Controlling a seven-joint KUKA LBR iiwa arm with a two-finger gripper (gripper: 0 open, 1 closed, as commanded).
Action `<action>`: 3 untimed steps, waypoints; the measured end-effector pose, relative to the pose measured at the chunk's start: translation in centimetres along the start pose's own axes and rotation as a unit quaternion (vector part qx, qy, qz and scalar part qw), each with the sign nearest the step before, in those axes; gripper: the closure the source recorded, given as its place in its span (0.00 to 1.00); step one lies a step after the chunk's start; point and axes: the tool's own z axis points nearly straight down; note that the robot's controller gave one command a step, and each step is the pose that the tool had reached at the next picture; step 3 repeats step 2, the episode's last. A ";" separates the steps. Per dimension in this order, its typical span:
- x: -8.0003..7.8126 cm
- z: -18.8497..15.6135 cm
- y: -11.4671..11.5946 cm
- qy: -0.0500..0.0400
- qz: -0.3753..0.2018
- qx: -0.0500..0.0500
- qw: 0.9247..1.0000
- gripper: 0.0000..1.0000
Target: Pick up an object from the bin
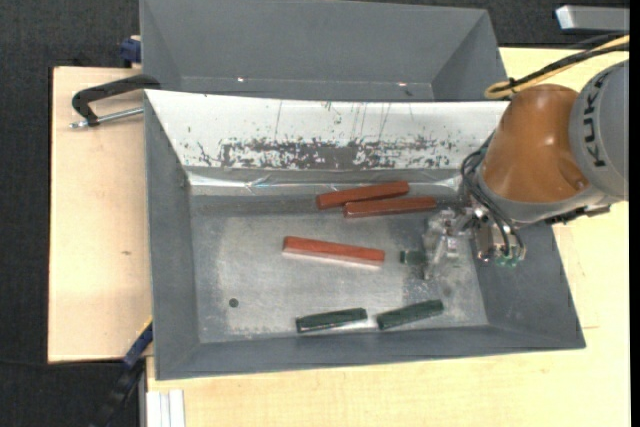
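Grey metal bin (pixel 165 265), floor stock: 3 red-brown bars (pixel 333 252), 3 dark green bars (pixel 331 320). Gripper (pixel 440 253) low at right, between rear red-brown bar (pixel 390 207) and right green bar (pixel 410 314); claw spread cannot be told. Risk: closing on bare floor between them.

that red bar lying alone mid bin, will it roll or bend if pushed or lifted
The red bar looks straight and flat-faced, so probably stiff and likelier to slide than roll. It lies flat on the bin floor, so tipping seems unlikely. Gripped near one end, it might swing.

Scuffed grey metal bin (pixel 200 245) (matt), glossy orange cover (pixel 530 155)
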 end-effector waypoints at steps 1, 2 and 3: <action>0.0 0.0 0.0 0.000 0.000 0.000 1.000 1.00; -0.4 -14.5 -2.0 -0.001 0.034 0.000 0.999 1.00; -0.4 -14.5 -2.0 -0.001 0.034 0.000 0.999 1.00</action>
